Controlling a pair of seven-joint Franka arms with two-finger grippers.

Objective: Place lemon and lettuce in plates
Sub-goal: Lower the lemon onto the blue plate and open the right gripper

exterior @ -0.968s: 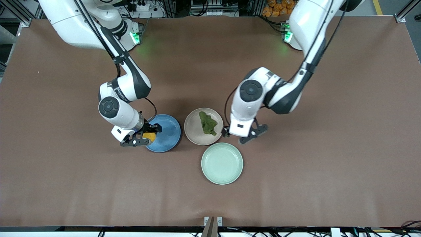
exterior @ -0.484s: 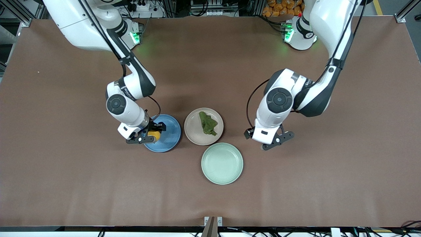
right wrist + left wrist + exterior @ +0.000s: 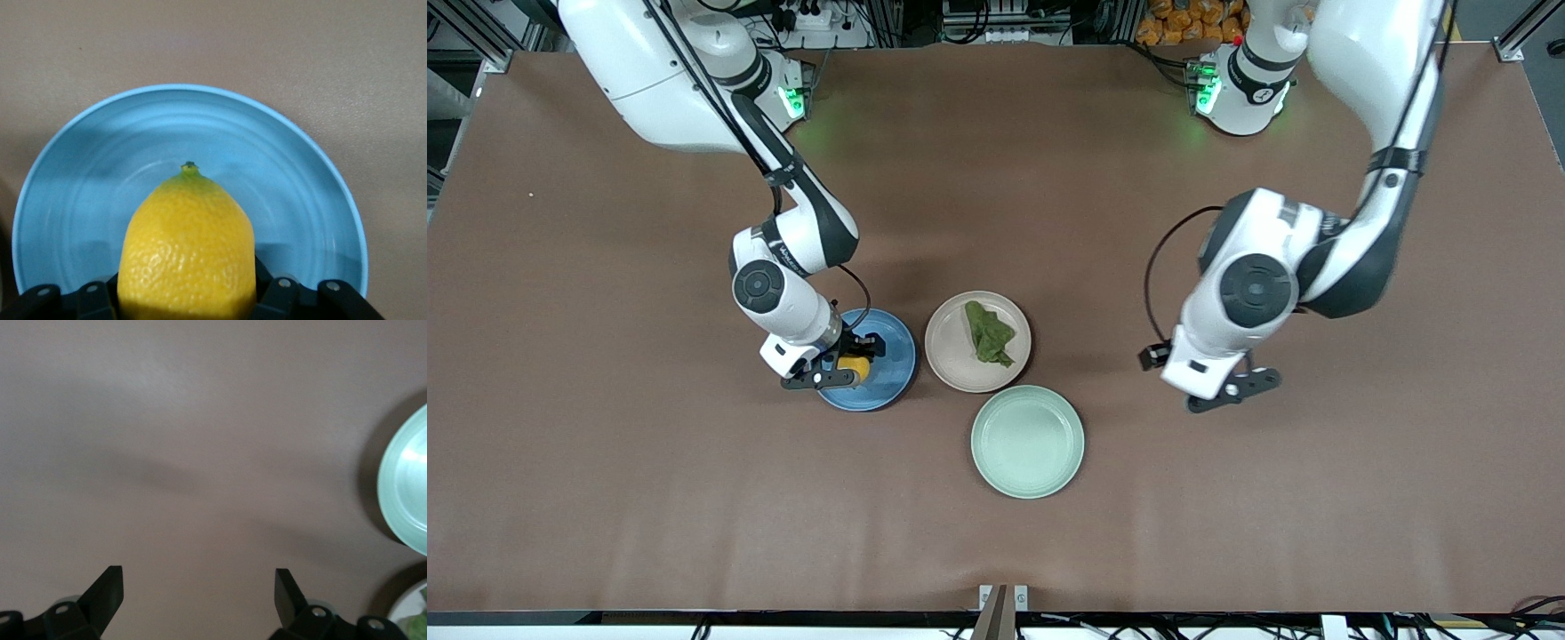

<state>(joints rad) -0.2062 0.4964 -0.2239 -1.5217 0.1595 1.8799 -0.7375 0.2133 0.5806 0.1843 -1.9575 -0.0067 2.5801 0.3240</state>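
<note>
the right gripper (image 3: 847,359) hangs over the blue plate (image 3: 889,369), its fingers clamped on the lemon (image 3: 855,365), whose nubbed tip points across the plate's middle in the right wrist view (image 3: 189,167). the lettuce (image 3: 989,333) lies in the beige-pink plate (image 3: 951,351), just beside the blue one toward the left arm's end, with a mint-green plate (image 3: 1027,441) nearer the front camera. the left gripper (image 3: 1221,391) is over bare table toward the left arm's end, fingers (image 3: 107,590) spread wide and holding nothing
</note>
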